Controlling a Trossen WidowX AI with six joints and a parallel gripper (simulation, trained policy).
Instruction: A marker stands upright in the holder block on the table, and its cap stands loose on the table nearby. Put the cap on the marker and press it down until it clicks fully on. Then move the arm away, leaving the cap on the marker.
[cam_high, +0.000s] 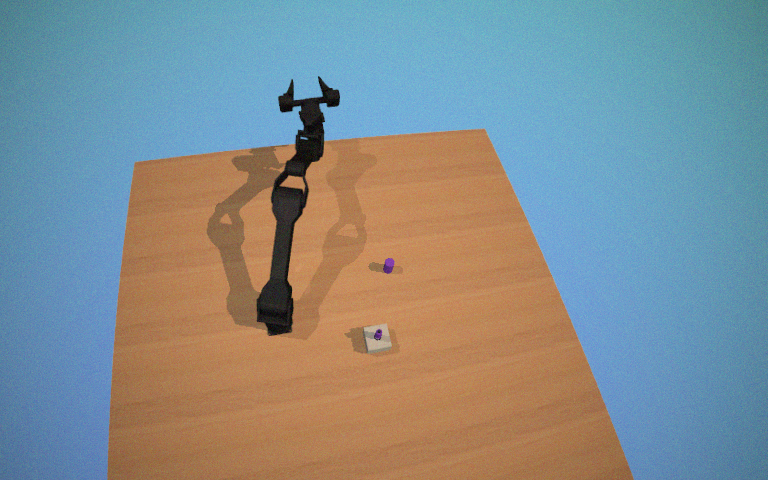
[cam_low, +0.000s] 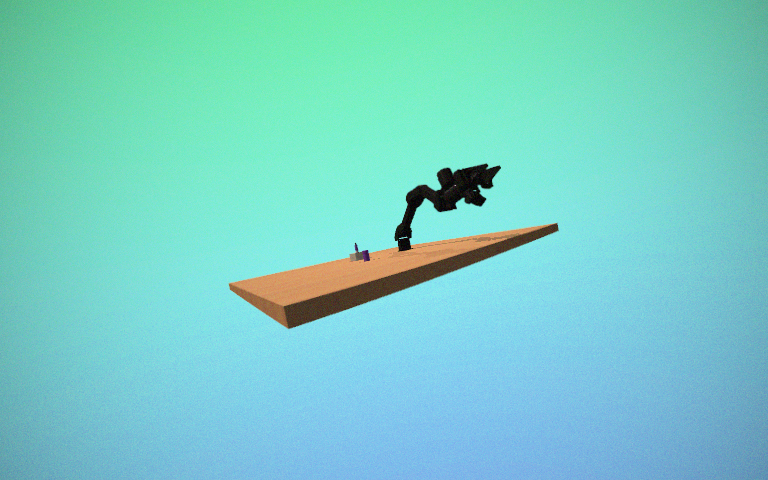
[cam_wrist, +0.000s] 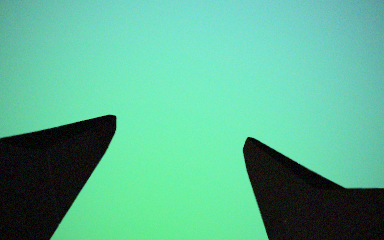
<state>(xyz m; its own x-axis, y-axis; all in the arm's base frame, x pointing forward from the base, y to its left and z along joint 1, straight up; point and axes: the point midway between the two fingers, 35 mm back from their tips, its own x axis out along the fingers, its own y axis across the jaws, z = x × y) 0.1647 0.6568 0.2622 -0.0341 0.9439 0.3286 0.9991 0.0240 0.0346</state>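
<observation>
The purple cap (cam_high: 388, 265) (cam_low: 366, 255) stands upright and loose on the table. The marker (cam_high: 378, 334) (cam_low: 356, 247) stands upright in the pale grey holder block (cam_high: 370, 345) (cam_low: 354, 256), with its narrow purple tip bare. In the top view the cap is above the block in the picture, apart from it. My gripper (cam_high: 305, 79) (cam_wrist: 182, 133) is open and empty. It is held high, at the far end of the outstretched arm, well away from both cap and marker. The wrist view shows only the two dark fingers and plain background.
The arm's base (cam_high: 275, 305) (cam_low: 403, 243) stands on the wooden table (cam_high: 453, 384) (cam_low: 317, 288), to the left of the block in the top view. The arm casts shadows on the wood. The table's far edge lies beneath the forearm in that view.
</observation>
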